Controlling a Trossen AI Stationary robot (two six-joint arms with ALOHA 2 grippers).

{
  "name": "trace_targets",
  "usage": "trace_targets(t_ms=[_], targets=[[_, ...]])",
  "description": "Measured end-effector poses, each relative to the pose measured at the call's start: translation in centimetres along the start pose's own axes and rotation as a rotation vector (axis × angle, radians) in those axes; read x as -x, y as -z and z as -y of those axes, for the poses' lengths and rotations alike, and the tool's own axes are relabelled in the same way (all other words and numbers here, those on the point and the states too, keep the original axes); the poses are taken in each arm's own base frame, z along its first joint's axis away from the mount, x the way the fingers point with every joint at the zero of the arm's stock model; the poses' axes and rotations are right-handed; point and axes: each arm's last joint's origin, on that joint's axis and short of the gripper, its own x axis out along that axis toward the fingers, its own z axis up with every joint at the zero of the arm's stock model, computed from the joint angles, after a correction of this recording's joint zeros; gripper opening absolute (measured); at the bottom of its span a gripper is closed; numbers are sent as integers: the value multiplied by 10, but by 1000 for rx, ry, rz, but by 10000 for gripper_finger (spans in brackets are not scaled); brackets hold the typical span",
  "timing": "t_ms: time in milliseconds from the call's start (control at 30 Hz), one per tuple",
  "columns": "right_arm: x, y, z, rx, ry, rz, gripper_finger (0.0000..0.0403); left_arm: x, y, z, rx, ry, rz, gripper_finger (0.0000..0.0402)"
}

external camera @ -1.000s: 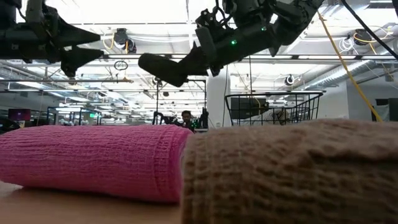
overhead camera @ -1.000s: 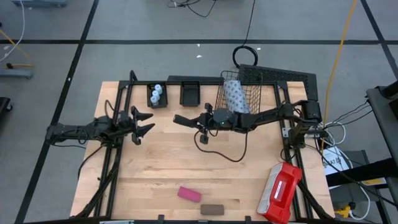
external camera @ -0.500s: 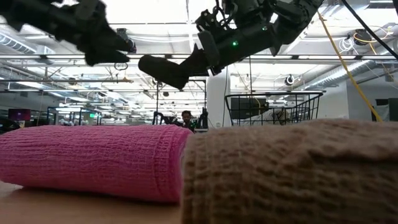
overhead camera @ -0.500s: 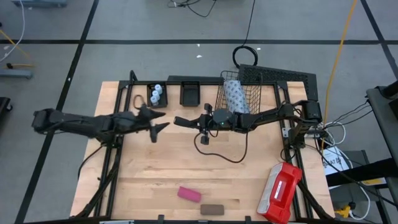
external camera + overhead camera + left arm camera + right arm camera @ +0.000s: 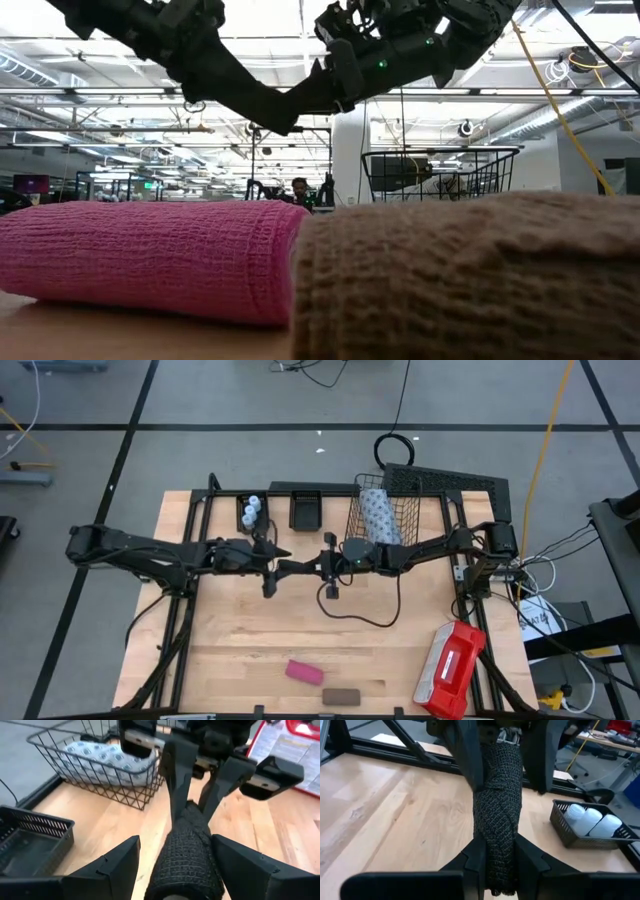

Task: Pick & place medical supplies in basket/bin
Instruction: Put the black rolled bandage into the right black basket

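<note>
Above the middle of the table (image 5: 240, 630), the two grippers meet end to end around a black roll (image 5: 187, 852). The right gripper (image 5: 496, 851) is clamped on one end of the roll, its fingers pressed against both sides. The left gripper (image 5: 172, 852) has its jaws spread wide on either side of the roll's other end, with a gap showing on one side, so it is not gripping.

The basket (image 5: 383, 512) stands at the table's far edge, right of centre, with the dotted pack (image 5: 377, 512) inside it. Two small trays sit along the same edge to the left: one (image 5: 252, 515) holds three white vials (image 5: 251, 510), while the other tray (image 5: 305, 512) is beside it, nearer the basket.

Near the front edge lie a pink roll (image 5: 304, 672) and a brown roll (image 5: 341, 696), close together. A red-and-white case (image 5: 450, 670) lies at the front right corner.
</note>
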Motion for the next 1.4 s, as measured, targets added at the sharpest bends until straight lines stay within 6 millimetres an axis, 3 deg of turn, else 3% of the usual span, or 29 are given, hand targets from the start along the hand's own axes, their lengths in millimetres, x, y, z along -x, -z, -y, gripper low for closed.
trace_targets(t_ms=[367, 467, 667, 700, 1100, 1167, 1300, 1400], targets=[[0, -2, 0, 23, 5, 24, 55, -2, 3, 2, -1, 4, -24, 244], [0, -2, 0, 22, 4, 20, 55, -2, 4, 4, -16, 12, -26, 202], [0, -1, 0, 15, 2, 7, 65, -2, 4, 3, -24, 15, -27, 73], [0, -1, 0, 6, 1, 4, 70, -2, 3, 3, -28, 13, -26, 68], [1, 10, -3, -137, -25, -114, 139, 31, -15, 0, -55, 33, 115, 68], [0, 21, -6, -140, -74, -174, 146, 32, -16, 1, -45, 86, 104, 68], [2, 8, -8, -143, -239, -90, 156, 25, -4, 7, -13, 267, -11, 68], [2, 13, -11, -138, -291, -106, 160, 19, -3, 12, 3, 378, -34, 68]])
